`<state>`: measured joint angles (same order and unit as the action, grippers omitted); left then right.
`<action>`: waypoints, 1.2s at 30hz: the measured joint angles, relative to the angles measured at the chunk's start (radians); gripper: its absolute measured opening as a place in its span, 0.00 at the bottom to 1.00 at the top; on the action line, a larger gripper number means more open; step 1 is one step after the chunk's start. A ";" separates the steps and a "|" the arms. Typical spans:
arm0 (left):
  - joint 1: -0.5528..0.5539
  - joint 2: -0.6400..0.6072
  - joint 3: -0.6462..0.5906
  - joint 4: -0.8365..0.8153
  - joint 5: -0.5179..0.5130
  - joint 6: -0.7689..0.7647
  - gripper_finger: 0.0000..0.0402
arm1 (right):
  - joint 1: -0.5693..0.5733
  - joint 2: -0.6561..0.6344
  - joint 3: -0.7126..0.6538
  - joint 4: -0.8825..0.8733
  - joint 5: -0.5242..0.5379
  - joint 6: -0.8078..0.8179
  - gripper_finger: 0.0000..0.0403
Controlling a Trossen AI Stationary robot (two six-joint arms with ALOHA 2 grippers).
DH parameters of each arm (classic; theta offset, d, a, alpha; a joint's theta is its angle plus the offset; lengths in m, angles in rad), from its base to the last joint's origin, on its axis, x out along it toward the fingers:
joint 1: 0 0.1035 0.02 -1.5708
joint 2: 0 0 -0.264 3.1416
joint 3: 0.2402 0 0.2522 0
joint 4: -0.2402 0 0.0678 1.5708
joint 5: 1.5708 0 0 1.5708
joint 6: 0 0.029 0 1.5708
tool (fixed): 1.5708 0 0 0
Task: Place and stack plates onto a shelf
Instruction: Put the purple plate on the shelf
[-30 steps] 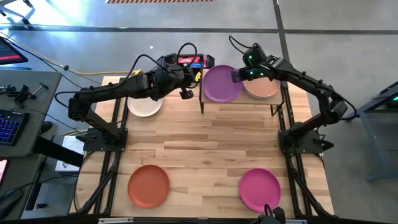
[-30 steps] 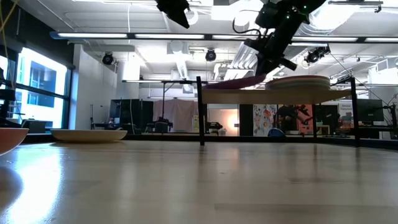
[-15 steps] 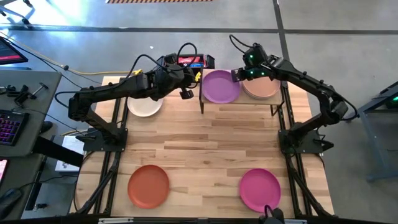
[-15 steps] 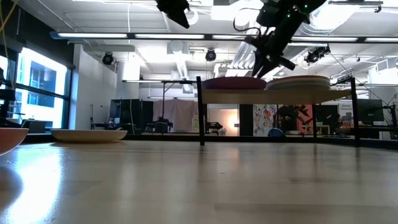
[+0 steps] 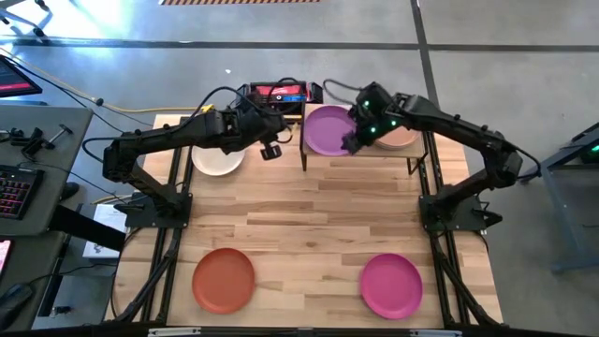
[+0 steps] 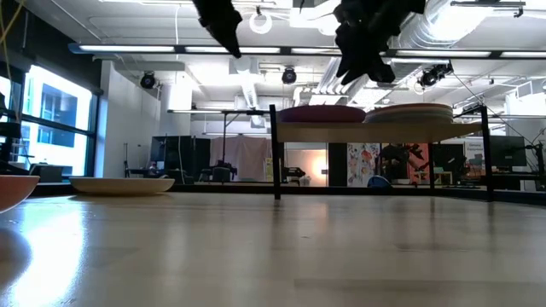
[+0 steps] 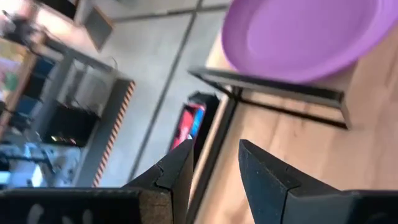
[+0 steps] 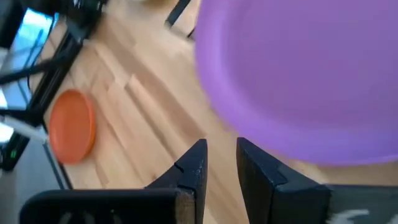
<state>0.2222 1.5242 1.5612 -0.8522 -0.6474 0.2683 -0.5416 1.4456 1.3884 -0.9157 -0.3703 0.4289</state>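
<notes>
A: High view, items? 
B: Round matte purple plate (image 5: 329, 128) on small light-wood shelf (image 5: 360, 161); right tool (image 5: 352, 142) over its edge; left tool (image 5: 272, 150) beside cream plate (image 5: 217, 159).

A: Low view? 
B: Plate flat on shelf.

A: Wrist views? 
B: Both tools narrowly parted, empty.

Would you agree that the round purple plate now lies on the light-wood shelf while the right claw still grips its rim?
Not quite. The round matte purple plate does lie on the small light-wood shelf with black legs, but the right claw is not gripping it. The low view shows that claw raised clear above the plate, and the right wrist view shows nothing between its fingers.
</notes>
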 joint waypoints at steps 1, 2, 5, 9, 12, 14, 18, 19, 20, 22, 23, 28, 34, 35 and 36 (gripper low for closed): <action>0.000 0.000 0.000 -0.023 0.006 -0.022 0.30 | 0.016 0.000 0.000 -0.002 0.000 0.003 0.16; 0.000 0.000 0.000 -0.042 0.007 -0.040 0.30 | 0.031 0.000 0.000 -0.001 0.001 0.007 0.16; 0.000 0.000 0.000 -0.093 0.008 -0.078 0.30 | 0.066 0.002 0.000 0.000 0.028 0.018 0.16; 0.000 0.000 0.000 -0.134 0.008 -0.116 0.30 | 0.098 0.029 0.000 0.002 0.077 0.042 0.16; 0.003 0.000 0.000 -0.144 0.008 -0.136 0.30 | 0.114 0.055 0.000 0.008 0.079 0.046 0.16; 0.008 0.000 0.000 -0.151 0.008 -0.137 0.30 | 0.126 0.075 0.000 0.015 0.079 0.061 0.16; 0.022 0.000 0.000 -0.157 0.008 -0.150 0.30 | 0.139 0.117 0.000 0.032 0.082 0.065 0.16; 0.024 0.000 0.000 -0.159 0.008 -0.158 0.30 | 0.141 0.124 0.000 0.035 0.085 0.068 0.16; 0.028 0.000 0.000 -0.159 0.008 -0.164 0.30 | 0.143 0.131 0.000 0.035 0.092 0.068 0.16; 0.033 0.000 0.000 -0.165 0.008 -0.168 0.30 | 0.145 0.141 0.000 0.044 0.117 0.068 0.16; 0.034 0.000 0.000 -0.169 0.008 -0.171 0.30 | 0.145 0.144 0.000 0.042 0.131 0.068 0.16; 0.039 0.000 0.000 -0.178 0.008 -0.171 0.30 | 0.139 0.145 0.000 0.051 0.185 0.070 0.16; 0.039 0.000 0.000 -0.177 0.008 -0.172 0.30 | 0.111 0.145 0.000 0.053 0.213 0.091 0.16; 0.039 0.000 0.000 -0.177 0.008 -0.171 0.30 | 0.107 0.145 0.000 0.052 0.213 0.091 0.16; 0.039 0.000 0.000 -0.177 0.008 -0.171 0.30 | 0.104 0.145 0.000 0.052 0.212 0.094 0.16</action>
<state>0.2615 1.5242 1.5612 -1.0294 -0.6392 0.0971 -0.4375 1.5909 1.3884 -0.8635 -0.1585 0.5234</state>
